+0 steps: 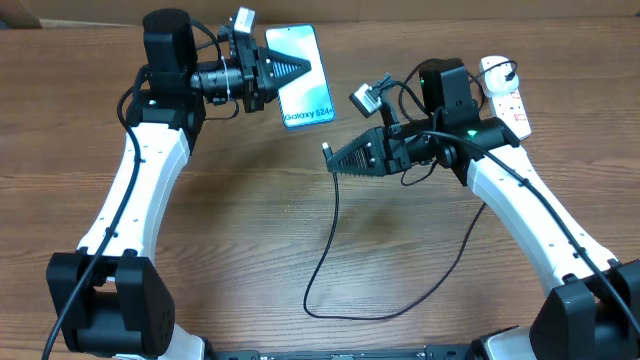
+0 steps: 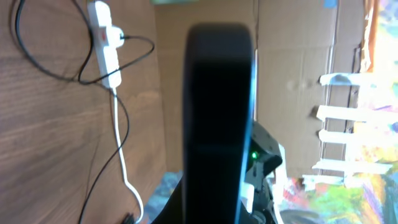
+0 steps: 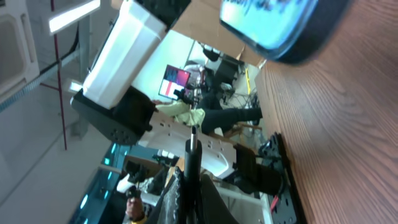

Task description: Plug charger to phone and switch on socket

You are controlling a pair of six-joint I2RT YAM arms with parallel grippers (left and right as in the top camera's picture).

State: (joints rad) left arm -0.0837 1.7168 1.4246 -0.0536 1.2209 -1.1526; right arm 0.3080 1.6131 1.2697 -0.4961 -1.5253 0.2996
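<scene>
The left arm (image 1: 140, 180) reaches up from its base at the near left edge of the bench (image 1: 420, 270), bends at the elbow and turns its wrist to point right. The left gripper (image 1: 300, 68) has its fingers clamped on the phone (image 1: 305, 105), apparently across one long edge. The right arm (image 1: 530, 210) mirrors this pose with its wrist pointing left. The right gripper (image 1: 333, 160) has its dark fingers (image 3: 171, 199) pinched together on the connector tip of the charger (image 1: 335, 210)
</scene>
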